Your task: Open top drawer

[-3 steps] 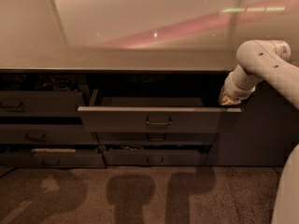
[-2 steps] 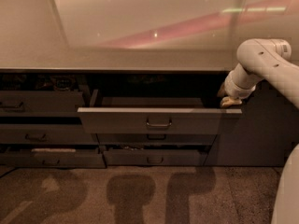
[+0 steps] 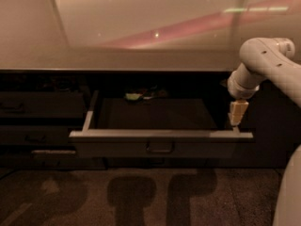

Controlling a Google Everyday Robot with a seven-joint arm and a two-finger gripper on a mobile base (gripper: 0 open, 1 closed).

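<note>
Under a pale countertop (image 3: 141, 55), the top drawer (image 3: 117, 147) is shown drawn out, its corner just below the gripper (image 3: 237, 114), likely for pulling; grip cannot be told.

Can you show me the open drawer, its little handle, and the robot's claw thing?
top drawer (image 3: 113, 147): camera view, front panel, left of the handle.
handle (image 3: 160, 152): camera view, lower bar of the loop.
gripper (image 3: 236, 121): camera view, its tip, by the drawer's right front corner.
</note>
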